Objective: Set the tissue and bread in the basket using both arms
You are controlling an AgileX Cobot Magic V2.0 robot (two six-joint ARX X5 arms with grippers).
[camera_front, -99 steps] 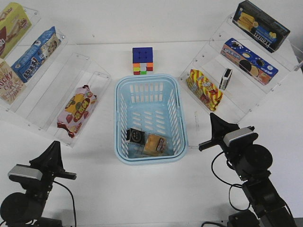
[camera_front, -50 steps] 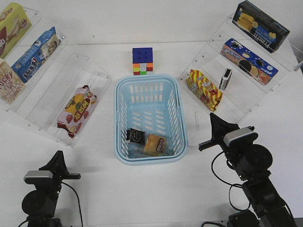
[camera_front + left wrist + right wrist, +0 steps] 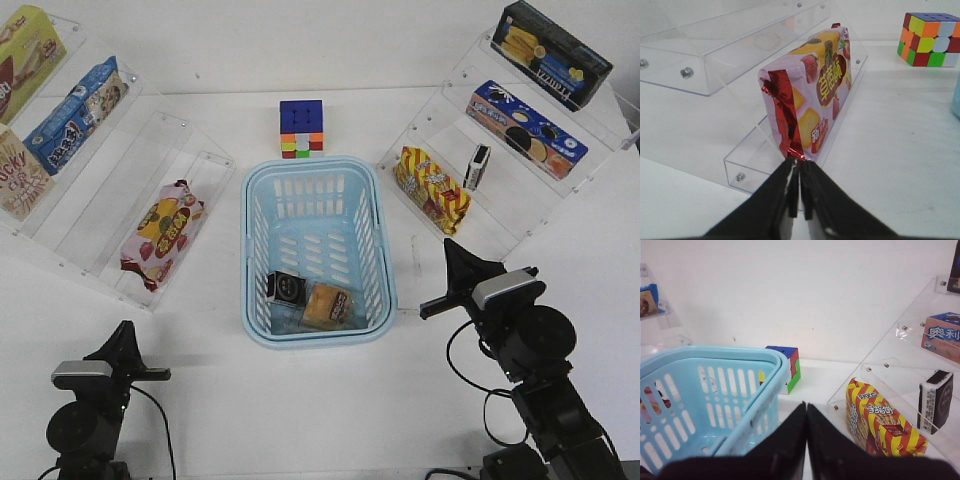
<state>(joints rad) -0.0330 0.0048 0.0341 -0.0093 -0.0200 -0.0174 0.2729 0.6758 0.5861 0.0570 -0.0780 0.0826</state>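
A: Where are the tissue (image 3: 285,288) and bread (image 3: 327,305) sitting?

B: Side by side in the basket (image 3: 258,240), between the two hands.

A: And the hands?

B: The left hand (image 3: 799,196) is resting pinched together and empty, off the basket's near left corner; the right hand (image 3: 806,432), fingers together, is hovering beside its right rim.

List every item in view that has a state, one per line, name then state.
Tissue: in the basket, near end.
Bread: wrapped, in the basket beside the tissue.
Basket: upright on the table.
Left gripper: shut, empty.
Right gripper: shut, empty.
Puzzle cube: scrambled, behind the basket.
Pink snack bag: sealed, on the left rack.
Red-and-yellow snack bag: sealed, on the right rack.
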